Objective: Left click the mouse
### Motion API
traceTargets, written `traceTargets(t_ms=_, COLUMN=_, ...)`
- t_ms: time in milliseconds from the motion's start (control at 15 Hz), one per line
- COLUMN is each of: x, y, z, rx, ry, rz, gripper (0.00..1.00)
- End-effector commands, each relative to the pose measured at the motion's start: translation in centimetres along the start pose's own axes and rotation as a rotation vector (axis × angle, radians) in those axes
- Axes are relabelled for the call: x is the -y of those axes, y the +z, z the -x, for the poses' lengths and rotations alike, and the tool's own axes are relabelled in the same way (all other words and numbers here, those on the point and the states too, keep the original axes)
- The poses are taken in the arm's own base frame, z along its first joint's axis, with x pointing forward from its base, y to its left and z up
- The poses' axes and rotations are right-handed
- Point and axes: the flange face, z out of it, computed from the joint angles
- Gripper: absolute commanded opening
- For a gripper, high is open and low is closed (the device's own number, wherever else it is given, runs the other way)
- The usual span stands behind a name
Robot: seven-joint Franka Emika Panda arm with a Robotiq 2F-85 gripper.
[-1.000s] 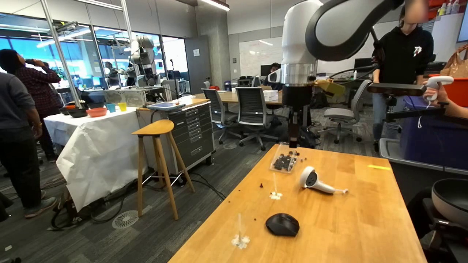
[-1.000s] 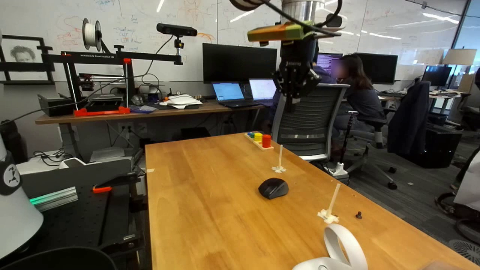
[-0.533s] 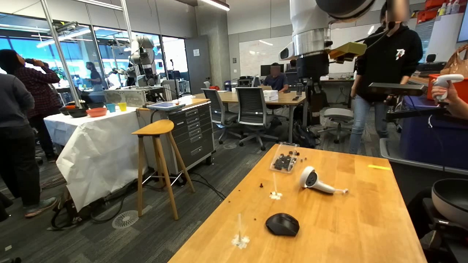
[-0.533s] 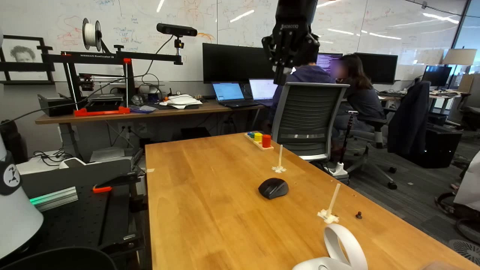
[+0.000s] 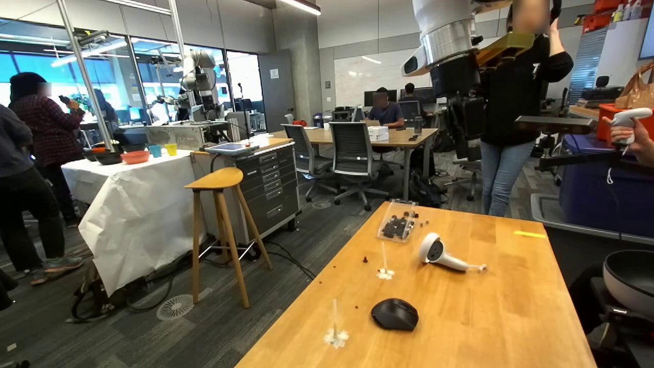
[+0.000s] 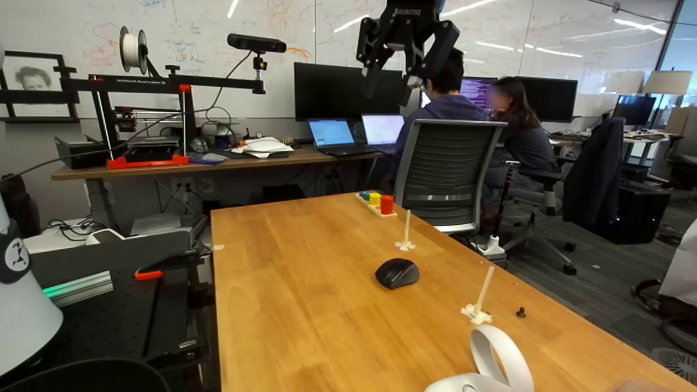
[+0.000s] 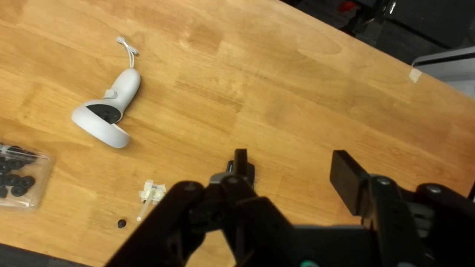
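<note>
The black mouse (image 5: 395, 314) lies flat on the wooden table, and it shows whole in both exterior views, here too as the mouse (image 6: 397, 273). High above the tabletop, well apart from the mouse, hangs my gripper (image 6: 387, 91). Its two fingers are spread with nothing between them. Seen from the wrist, the gripper (image 7: 289, 172) has a wide gap with bare wood below it. Part of the mouse (image 7: 251, 173) peeks out behind the left finger there, while the rest of it is hidden.
A white controller (image 7: 127, 87) lies on the table near a clear box (image 5: 397, 225) of dark bits. Two thin sticks stand upright, one stick (image 6: 484, 288) and another stick (image 6: 407, 224). A toy with coloured pegs (image 6: 386, 204) sits at an edge. A person (image 5: 516, 102) stands behind the arm.
The gripper has risen higher over the table and shifted sideways. Its jaws, shut a moment ago, have come apart. The mouse lies where it was. The person behind has moved.
</note>
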Motion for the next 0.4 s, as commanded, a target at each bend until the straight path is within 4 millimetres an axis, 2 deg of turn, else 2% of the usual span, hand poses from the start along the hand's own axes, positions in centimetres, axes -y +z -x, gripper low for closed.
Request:
traceTargets(t_ms=0, x=-0.4, y=-1.4, z=1.7, rx=0.035, ry=-0.039, rz=-0.040, gripper=0.94)
traceTargets(t_ms=133, x=-0.3, y=-1.0, z=2.6, rx=0.107, ry=-0.010, rz=-0.072, gripper=1.00)
traceTargets(t_ms=200, x=-0.3, y=-0.1, z=1.6, rx=0.073, ry=-0.011, rz=-0.049, gripper=0.90)
traceTargets(t_ms=267, x=-0.3, y=0.0, z=1.9, rx=0.091, ry=-0.008, rz=-0.061, gripper=0.99)
traceTargets(t_ms=333, x=-0.3, y=0.0, z=2.1, rx=0.099, ry=-0.007, rz=-0.066, gripper=1.00)
